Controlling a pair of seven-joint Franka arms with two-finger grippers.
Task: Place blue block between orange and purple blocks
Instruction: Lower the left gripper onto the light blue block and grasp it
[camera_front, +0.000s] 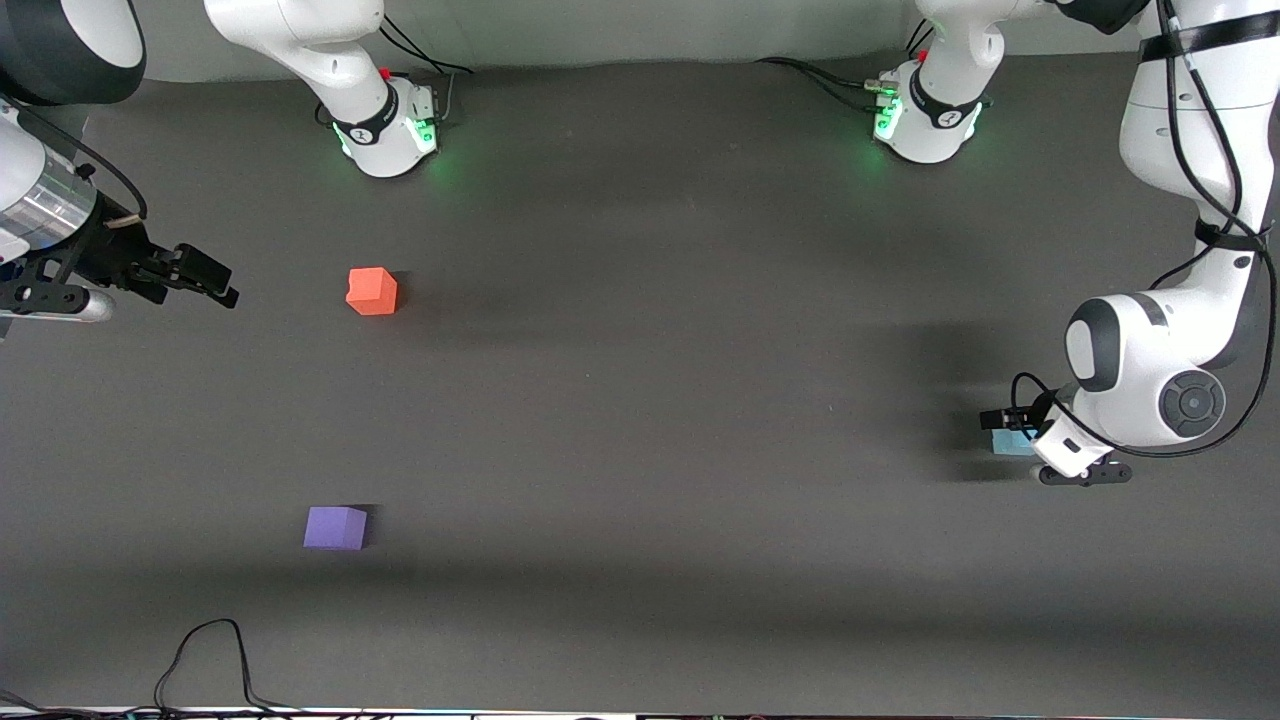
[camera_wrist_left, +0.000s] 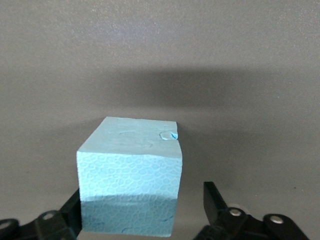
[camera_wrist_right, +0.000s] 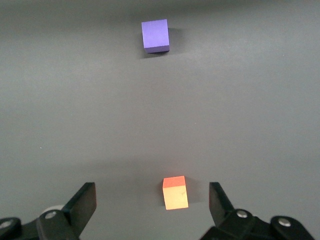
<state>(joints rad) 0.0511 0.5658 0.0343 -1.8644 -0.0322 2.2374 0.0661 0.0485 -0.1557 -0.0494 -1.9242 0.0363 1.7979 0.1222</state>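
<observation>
The blue block sits on the table toward the left arm's end. My left gripper is down at it, open, with the block between its fingers: one finger touches a side, the other stands apart from it. The orange block and the purple block sit toward the right arm's end, the purple one nearer the front camera. My right gripper waits open and empty in the air beside the orange block. Its wrist view shows its gripper, the orange block and the purple block.
The dark grey table bears only the three blocks. The two arm bases stand along its back edge. A black cable loops over the front edge near the purple block.
</observation>
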